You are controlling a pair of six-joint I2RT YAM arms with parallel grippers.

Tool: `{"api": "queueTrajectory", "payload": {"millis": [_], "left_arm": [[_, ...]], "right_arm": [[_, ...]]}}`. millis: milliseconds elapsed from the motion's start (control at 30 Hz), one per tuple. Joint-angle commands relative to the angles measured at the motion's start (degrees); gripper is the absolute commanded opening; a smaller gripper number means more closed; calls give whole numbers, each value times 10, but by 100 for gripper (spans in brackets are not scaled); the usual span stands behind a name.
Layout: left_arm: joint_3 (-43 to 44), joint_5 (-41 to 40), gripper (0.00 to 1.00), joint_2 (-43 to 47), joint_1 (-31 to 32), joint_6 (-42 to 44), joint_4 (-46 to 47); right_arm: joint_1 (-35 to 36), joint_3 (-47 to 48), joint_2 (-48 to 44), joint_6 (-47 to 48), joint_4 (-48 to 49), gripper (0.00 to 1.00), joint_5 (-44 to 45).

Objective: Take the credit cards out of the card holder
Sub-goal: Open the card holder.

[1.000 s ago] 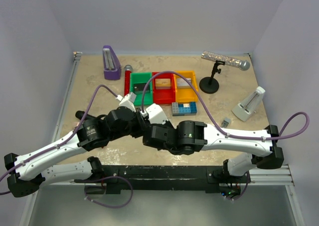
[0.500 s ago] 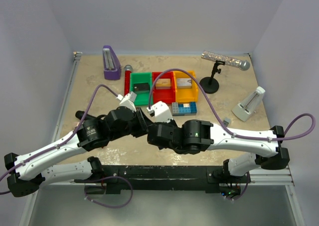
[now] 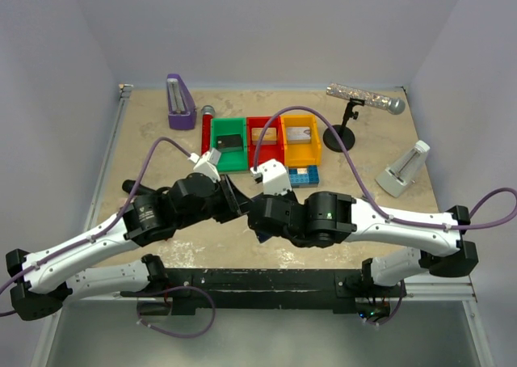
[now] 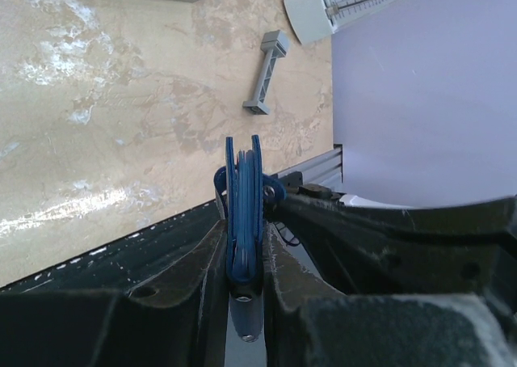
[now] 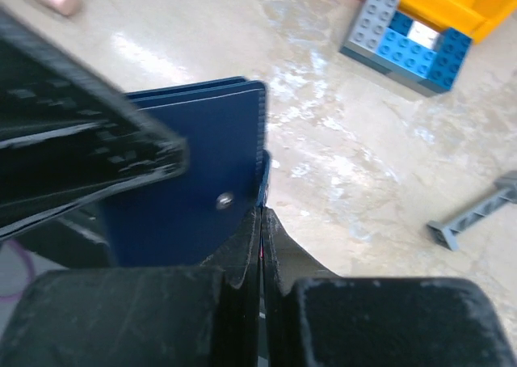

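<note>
Left wrist view has my left jaws clenched on the navy card holder [image 4: 242, 197], gripping it edge-on above the bench [image 4: 121, 100]. Right wrist view shows my right jaws pressed fully together at the holder's edge, just beside its snap; whether they nip the little tab I cannot tell. From the top camera, both wrists meet over the near middle of the bench. Flat pieces that look like credit cards [image 3: 231, 141] lie in the coloured bins [image 3: 229, 163] behind them.
</note>
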State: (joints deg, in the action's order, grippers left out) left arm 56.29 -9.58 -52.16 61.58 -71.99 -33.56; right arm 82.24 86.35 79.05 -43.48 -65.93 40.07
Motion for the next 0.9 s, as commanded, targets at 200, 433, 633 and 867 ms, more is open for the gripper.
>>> {"api": "queueTrajectory", "payload": {"millis": [200, 433, 633, 867], "left_arm": [[-5, 11, 0, 27, 7, -9, 29], [-22, -3, 0, 42, 7, 3, 31], [-66, -12, 0, 75, 4, 11, 57], [-119, -16, 0, 122, 4, 31, 99]], "right_arm": [[-14, -13, -16, -13, -50, 0, 46], [-14, -28, -76, 1, -29, 13, 27], [-13, -103, -165, 92, 124, 22, -87], [-13, -182, -211, 163, 315, 28, -310]]}}
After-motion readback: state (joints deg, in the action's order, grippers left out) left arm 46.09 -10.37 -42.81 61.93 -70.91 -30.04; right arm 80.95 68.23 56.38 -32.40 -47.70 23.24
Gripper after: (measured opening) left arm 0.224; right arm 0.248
